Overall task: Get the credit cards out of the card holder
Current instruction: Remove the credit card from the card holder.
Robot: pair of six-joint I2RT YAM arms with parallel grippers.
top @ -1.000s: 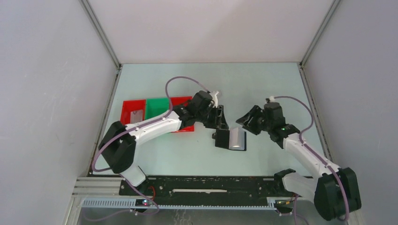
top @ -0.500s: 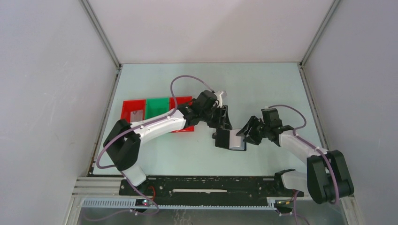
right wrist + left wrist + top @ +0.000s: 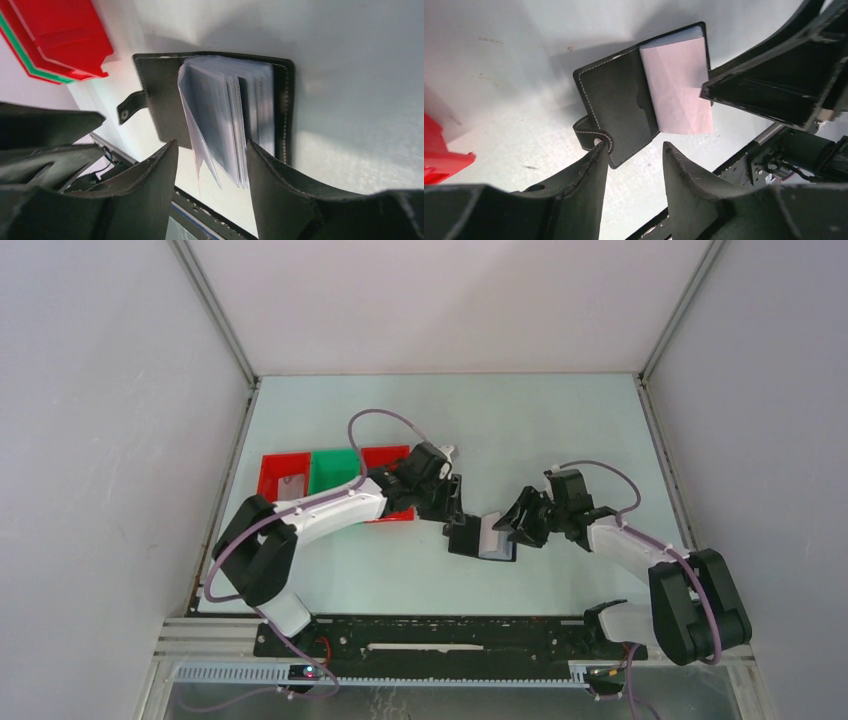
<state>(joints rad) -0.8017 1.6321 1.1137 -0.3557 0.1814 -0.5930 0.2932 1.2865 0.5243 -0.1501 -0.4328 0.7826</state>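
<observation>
The card holder (image 3: pixel 470 538) lies open on the table between my two grippers. In the left wrist view its black panel (image 3: pixel 619 107) with the small tab lies left and a pale sleeve page (image 3: pixel 679 85) right. In the right wrist view its clear sleeves (image 3: pixel 225 120) stand fanned up, with grey-blue credit cards (image 3: pixel 212 107) faintly showing inside. My left gripper (image 3: pixel 455 512) is open over the holder's tab edge, fingertips well above it (image 3: pixel 634 150). My right gripper (image 3: pixel 512 527) is open, and the lower ends of the fanned sleeves sit between its jaws (image 3: pixel 211 147).
Red and green trays (image 3: pixel 330 472) stand left of the holder under the left arm; a grey card-like piece (image 3: pixel 291 487) lies in the left red one. The red tray's corner (image 3: pixel 60 35) shows in the right wrist view. The black base rail (image 3: pixel 450 635) runs along the near edge.
My right gripper has moved left and down onto the holder's sleeve side. My left gripper has dropped toward the tab edge. The holder has shifted slightly left.
</observation>
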